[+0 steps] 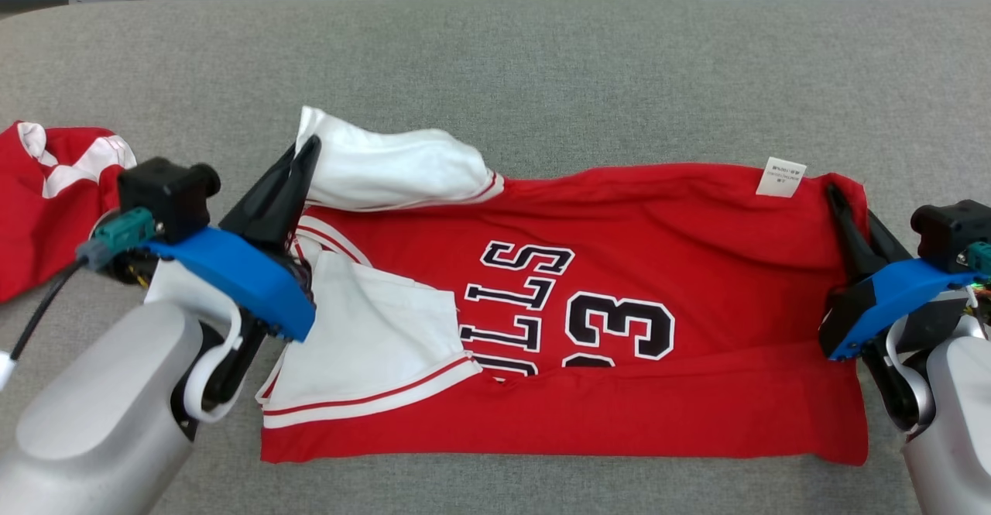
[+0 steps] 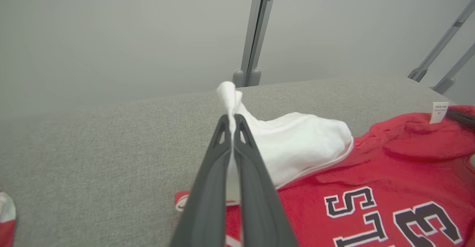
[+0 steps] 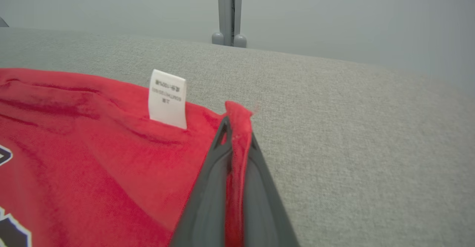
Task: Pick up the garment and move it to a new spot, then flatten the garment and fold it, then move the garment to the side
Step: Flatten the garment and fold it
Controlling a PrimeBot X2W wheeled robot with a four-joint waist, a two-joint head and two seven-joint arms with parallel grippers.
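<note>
**Between our two grippers, a jersey pinched at both ends**

At the tips of our left gripper (image 1: pixel 308 149), the two dark fingers are pressed together on a tuft of the white sleeve (image 1: pixel 387 163) of the red jersey (image 1: pixel 658 267), and a bit of white cloth pokes out past them. At the tips of our right gripper (image 1: pixel 834 193), the fingers are likewise clamped on the jersey's red corner. Between the two grippers the jersey lies spread across the grey fabric surface (image 1: pixel 542 66), its black-and-white lettering facing up. A second white sleeve (image 1: pixel 372 345) is folded over it just beside our left wrist. Just left of our right fingertips, a white care label (image 1: pixel 780 176) stands up from the edge. Beyond our left arm, well apart, lies another red and white garment (image 1: pixel 46 205).
</note>
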